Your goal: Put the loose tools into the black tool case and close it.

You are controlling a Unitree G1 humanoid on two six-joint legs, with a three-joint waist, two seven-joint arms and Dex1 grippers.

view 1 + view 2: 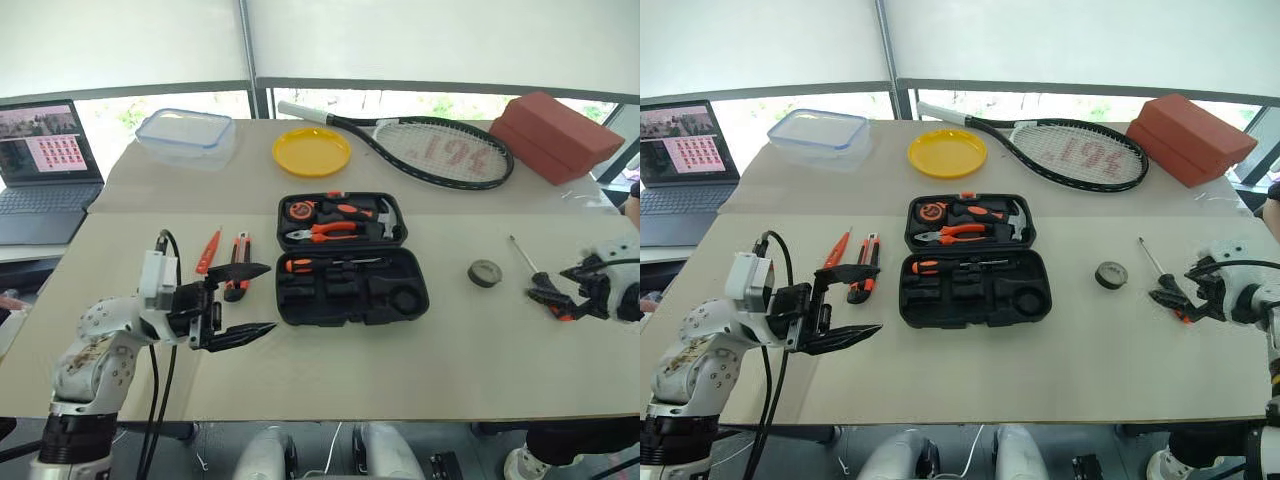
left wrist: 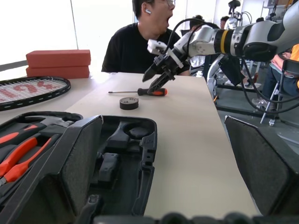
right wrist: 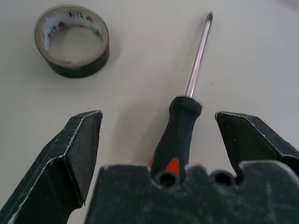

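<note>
Now my right pincer (image 3: 158, 122) spread astride screwdriver (image 3: 179, 128) handle, tape roll (image 3: 72, 41) near; my left pincer (image 1: 250, 300) spread beside open black tool case (image 1: 351, 262) on surface (image 1: 400, 360).

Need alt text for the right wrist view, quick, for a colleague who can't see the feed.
The right gripper hangs open over the beige table, its two black fingers either side of the handle of an orange-and-black screwdriver lying flat. A dark grey tape roll lies flat beside the screwdriver, apart from it.
</note>
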